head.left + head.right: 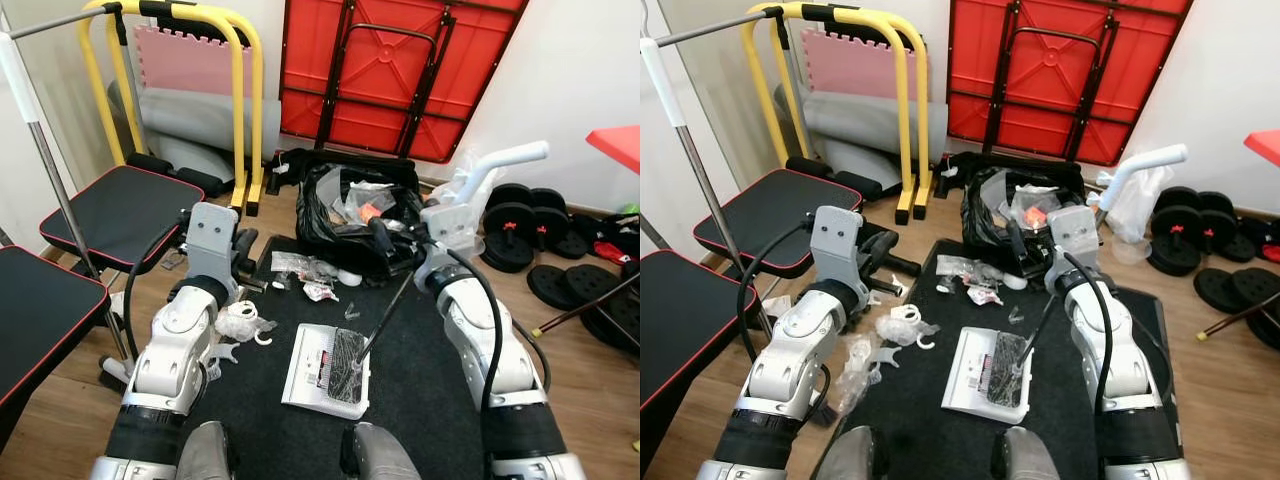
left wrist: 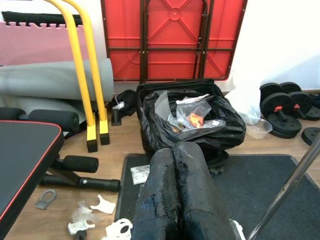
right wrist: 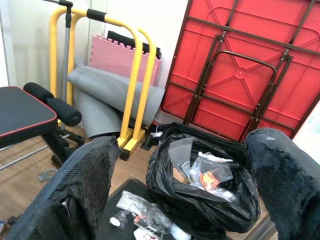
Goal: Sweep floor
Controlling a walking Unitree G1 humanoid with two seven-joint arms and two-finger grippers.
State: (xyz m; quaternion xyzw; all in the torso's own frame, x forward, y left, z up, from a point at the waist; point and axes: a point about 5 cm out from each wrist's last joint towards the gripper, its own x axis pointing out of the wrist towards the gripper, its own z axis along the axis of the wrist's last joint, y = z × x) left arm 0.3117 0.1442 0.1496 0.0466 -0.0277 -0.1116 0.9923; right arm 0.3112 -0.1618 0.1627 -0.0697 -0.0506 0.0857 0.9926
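A white dustpan (image 1: 305, 372) lies on the black mat (image 1: 440, 370) just in front of my feet. Its toothed inside is dark. Its thin metal rod (image 1: 388, 312) rises under my right wrist to a white grip (image 1: 500, 165). My right gripper (image 1: 395, 238) is open, its fingers (image 3: 90, 175) wide apart and aimed at the black rubbish bag (image 3: 200, 190), with nothing between them. My left gripper (image 2: 172, 147) is shut and empty, above the mat's left edge. White plastic scraps (image 1: 245, 322) and wrappers (image 1: 305, 270) litter the floor.
Black padded benches (image 1: 120, 210) and a yellow frame (image 1: 245, 110) crowd the left. A red folded table (image 1: 395, 70) leans on the back wall. Weight plates (image 1: 520, 225) lie at the right, and a pole (image 1: 585, 310) slants across there.
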